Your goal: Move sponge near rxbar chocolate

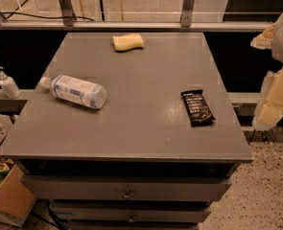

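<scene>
The sponge [128, 41] is a pale yellow foam block lying near the far edge of the grey cabinet top [131, 123]. The rxbar chocolate [197, 107] is a dark flat wrapper with white lettering, lying at the right side of the top, well apart from the sponge. My gripper [275, 87] is at the far right edge of the view, off the side of the cabinet and raised above floor level, with pale yellow fingers. It holds nothing that I can see.
A clear plastic bottle [75, 91] with a white label lies on its side at the left of the top. A white pump dispenser [7, 84] stands on a ledge to the left. Cardboard boxes [6, 195] sit on the floor at lower left. Drawers [126, 189] face me below.
</scene>
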`<move>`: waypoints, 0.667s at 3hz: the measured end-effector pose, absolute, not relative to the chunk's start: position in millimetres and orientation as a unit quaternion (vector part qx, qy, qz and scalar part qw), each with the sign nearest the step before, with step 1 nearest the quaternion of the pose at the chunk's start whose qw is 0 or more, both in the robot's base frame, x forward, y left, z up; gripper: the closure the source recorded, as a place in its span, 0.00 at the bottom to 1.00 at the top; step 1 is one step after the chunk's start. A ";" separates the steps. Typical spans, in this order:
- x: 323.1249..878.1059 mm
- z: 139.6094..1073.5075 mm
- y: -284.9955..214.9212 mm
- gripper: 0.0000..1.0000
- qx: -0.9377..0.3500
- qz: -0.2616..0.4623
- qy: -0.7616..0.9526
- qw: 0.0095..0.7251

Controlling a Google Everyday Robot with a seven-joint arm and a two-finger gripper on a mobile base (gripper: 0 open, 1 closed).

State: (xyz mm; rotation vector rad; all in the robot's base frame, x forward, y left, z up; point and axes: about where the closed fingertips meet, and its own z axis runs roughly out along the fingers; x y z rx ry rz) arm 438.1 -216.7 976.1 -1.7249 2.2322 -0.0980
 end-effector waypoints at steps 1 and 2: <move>438.1 976.1 -216.7 0.00 -0.603 -0.034 0.781 0.159; 439.4 975.3 -213.6 0.00 -0.606 -0.030 0.777 0.169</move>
